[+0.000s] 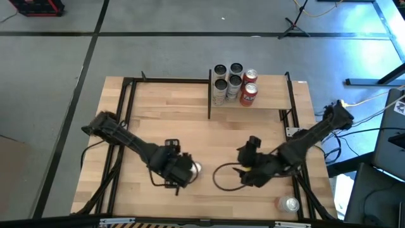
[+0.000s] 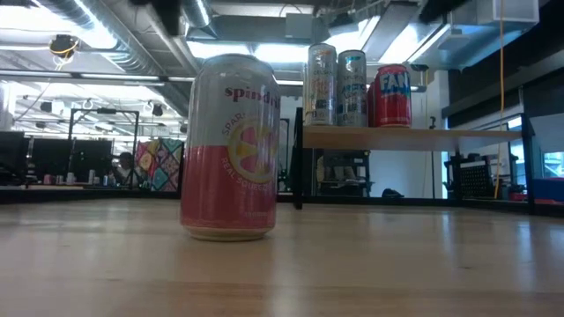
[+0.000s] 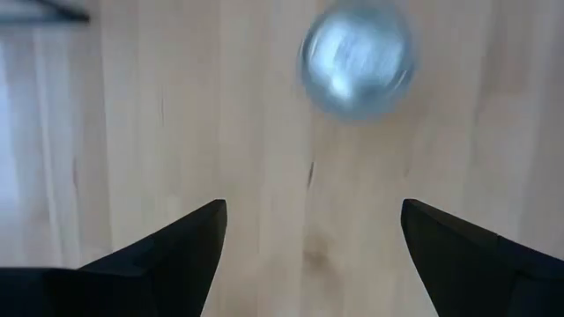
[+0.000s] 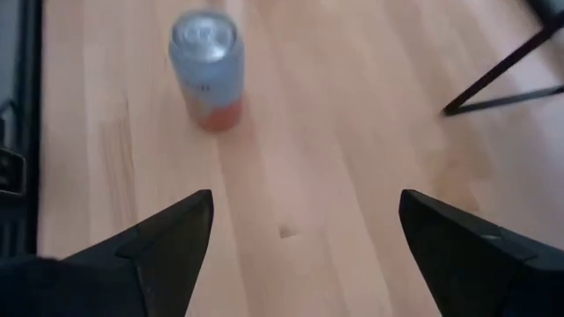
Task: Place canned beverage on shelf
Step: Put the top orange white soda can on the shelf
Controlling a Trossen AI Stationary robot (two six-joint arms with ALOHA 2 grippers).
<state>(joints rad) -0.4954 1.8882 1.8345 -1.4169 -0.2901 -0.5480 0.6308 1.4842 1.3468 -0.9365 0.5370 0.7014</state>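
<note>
A pink-and-silver canned beverage (image 2: 230, 148) is seen standing upright on the wooden tabletop, lettered "spindrift" with a citrus slice on its side, and shown again from above (image 4: 208, 70). Another silver can top (image 1: 289, 204) is seen near the table's front right corner. Six cans (image 1: 234, 83), two of them red, are grouped upright on the raised light-wood shelf (image 2: 414, 137)

Wooden table (image 1: 190, 136) carries two cans; its shelf (image 1: 266, 101) holds six.
</note>
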